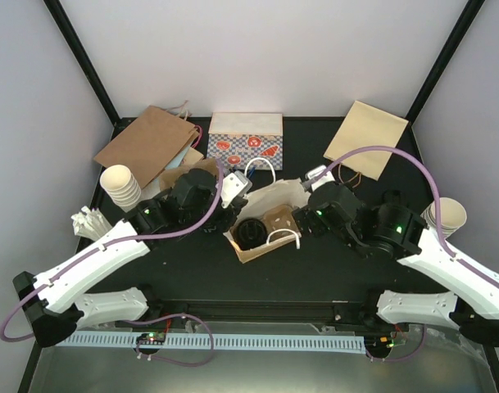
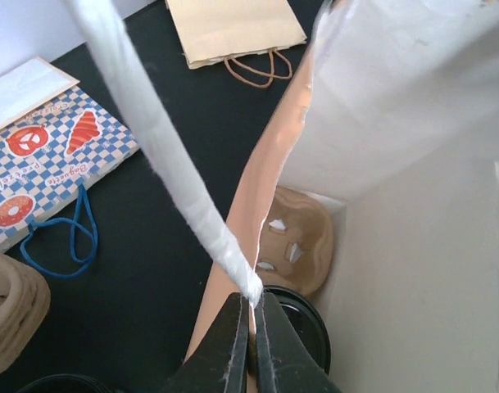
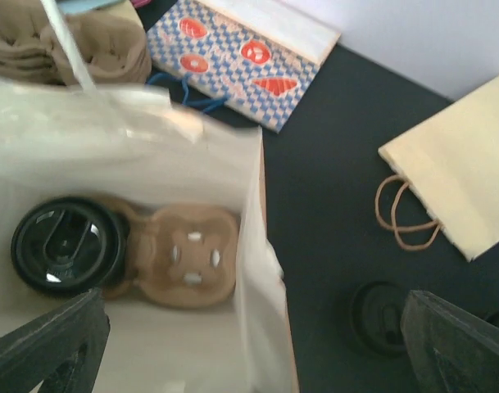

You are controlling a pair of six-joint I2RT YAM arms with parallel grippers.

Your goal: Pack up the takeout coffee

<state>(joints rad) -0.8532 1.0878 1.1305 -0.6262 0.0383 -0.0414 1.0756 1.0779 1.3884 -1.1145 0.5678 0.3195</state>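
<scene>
My left gripper (image 2: 251, 307) is pinched tight on the handle (image 2: 151, 139) of the white bag (image 2: 413, 123). One black cup (image 2: 305, 318) sits in the cardboard tray (image 2: 298, 237) inside the bag, just beside the fingers at four o'clock. My right gripper (image 3: 251, 327) hangs spread wide over the bag's mouth, with that cup at ten o'clock and the second cup (image 3: 378, 315) on the table (image 3: 331, 164) at three o'clock.
</scene>
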